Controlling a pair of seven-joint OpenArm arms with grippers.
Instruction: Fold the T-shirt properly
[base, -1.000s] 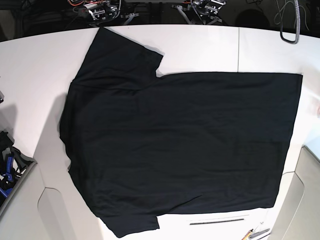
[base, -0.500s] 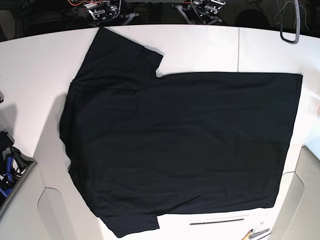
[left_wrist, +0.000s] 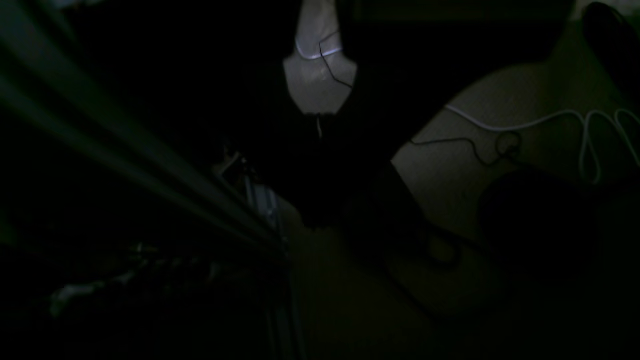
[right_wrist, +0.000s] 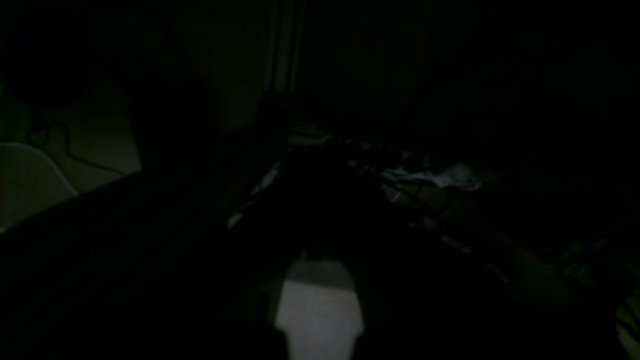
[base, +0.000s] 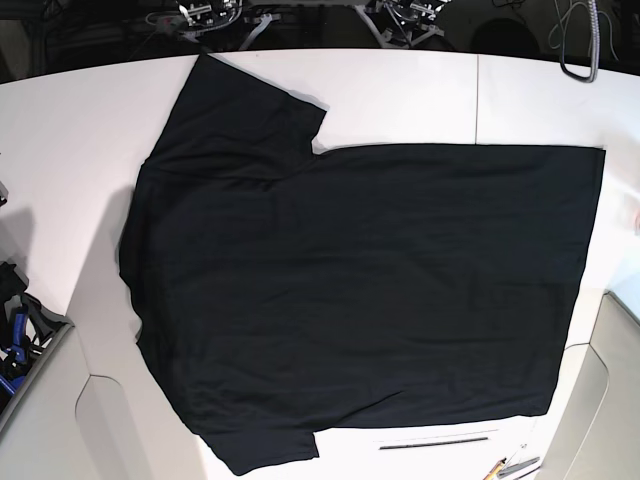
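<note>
The T-shirt (base: 360, 290) lies spread flat on the white table (base: 400, 95), plain black side up. Its hem is at the right and its shoulders at the left. One sleeve (base: 250, 110) points to the far side, the other (base: 262, 445) to the near edge. No print shows. Only bits of the two arms' metal hardware (base: 215, 14) (base: 405, 14) peek in at the far edge, well off the cloth. Both wrist views are nearly black. Dark finger shapes hang over a pale surface with nothing visibly between them. Both grippers are shut.
Cables (base: 578, 45) hang at the far right corner. Blue-handled tools (base: 15, 335) sit off the table's left side. A pencil and a pen (base: 510, 467) lie at the near edge beside a narrow slot (base: 440, 442). Thin wires (left_wrist: 525, 125) cross the pale surface in the left wrist view.
The arm hardware at the far edge has barely moved, and about as much of it shows in the base view. The T-shirt has not moved.
</note>
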